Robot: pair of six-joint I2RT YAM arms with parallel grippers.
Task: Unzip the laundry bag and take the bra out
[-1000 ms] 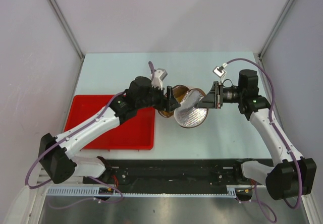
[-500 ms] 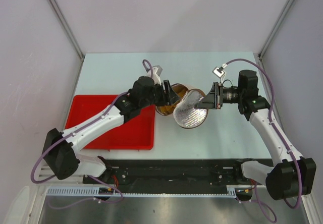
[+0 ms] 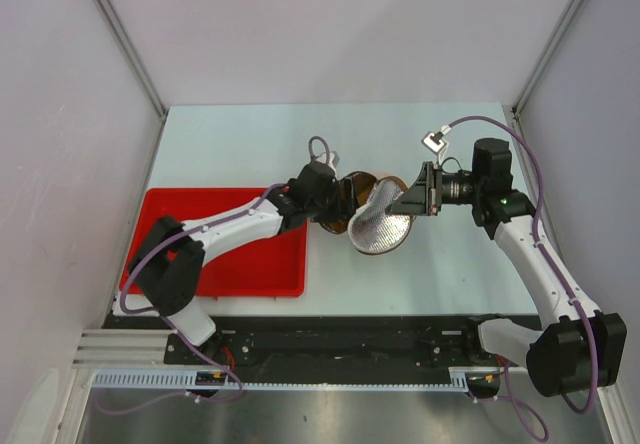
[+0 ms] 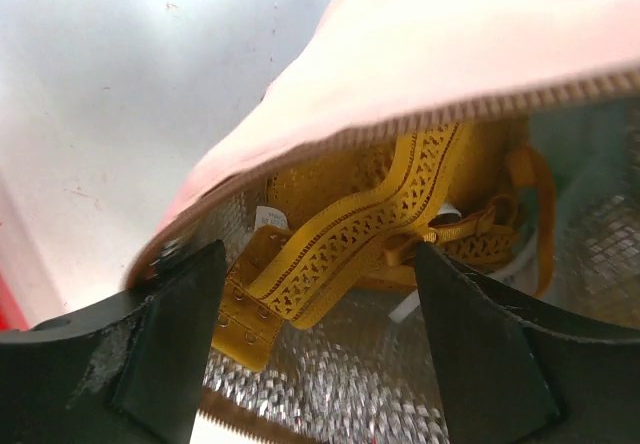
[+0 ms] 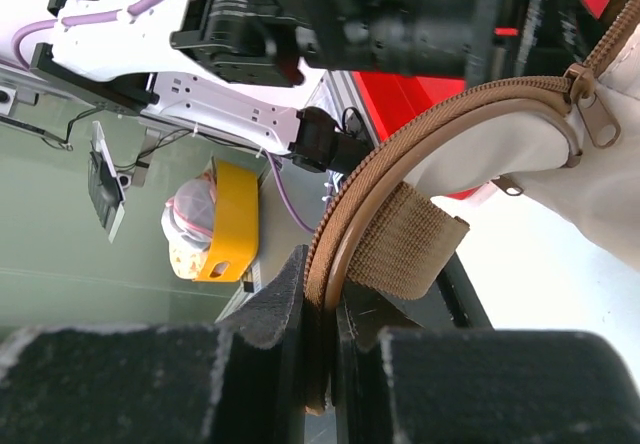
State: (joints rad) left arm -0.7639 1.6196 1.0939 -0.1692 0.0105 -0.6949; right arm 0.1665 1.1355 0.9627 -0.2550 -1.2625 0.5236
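Note:
The laundry bag lies mid-table, its silvery mesh face turned up and its brown zipped rim gaping on the left side. My right gripper is shut on that rim, next to a tan webbing loop. My left gripper is open with its fingertips inside the bag's mouth. The mustard-yellow bra lies bunched inside on the silvery mesh. Its hook band and lace strap run between my left fingers, which do not close on them.
A flat red tray sits on the table left of the bag, under my left forearm. White walls with metal posts close in the table's back and sides. A zipper pull hangs on the rim's far side.
My left arm has moved down, carrying its gripper from above the bag into the bag's mouth. The right arm and its grip on the rim have stayed put.

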